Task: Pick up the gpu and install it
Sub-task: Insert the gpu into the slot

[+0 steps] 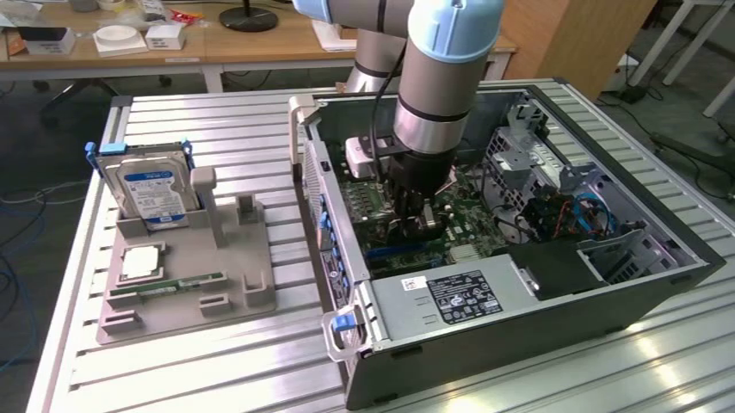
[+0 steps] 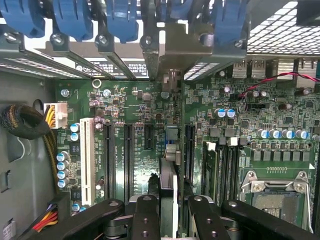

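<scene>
My gripper [image 1: 416, 222] reaches down inside the open computer case [image 1: 643, 284], just above the green motherboard [image 1: 460, 225]. In the wrist view the gripper [image 2: 172, 220] is shut on the gpu [image 2: 169, 192], a thin dark card seen edge-on between the two black fingers [image 2: 145, 220]. The card stands upright over the motherboard, in line with a black expansion slot [image 2: 170, 135]. Its silver end bracket [image 2: 172, 50] sits at the case's rear wall among the slot openings. I cannot tell whether the card's lower edge is in the slot.
A grey fixture tray [image 1: 236, 288] at the exterior view's left holds a silver hard drive with a blue label [image 1: 150, 189], a CPU chip [image 1: 140, 261] and a green RAM stick [image 1: 172, 284]. The power supply [image 1: 453, 297], blue retention clips [image 2: 120, 17] and CPU socket [image 2: 272, 192] crowd the case.
</scene>
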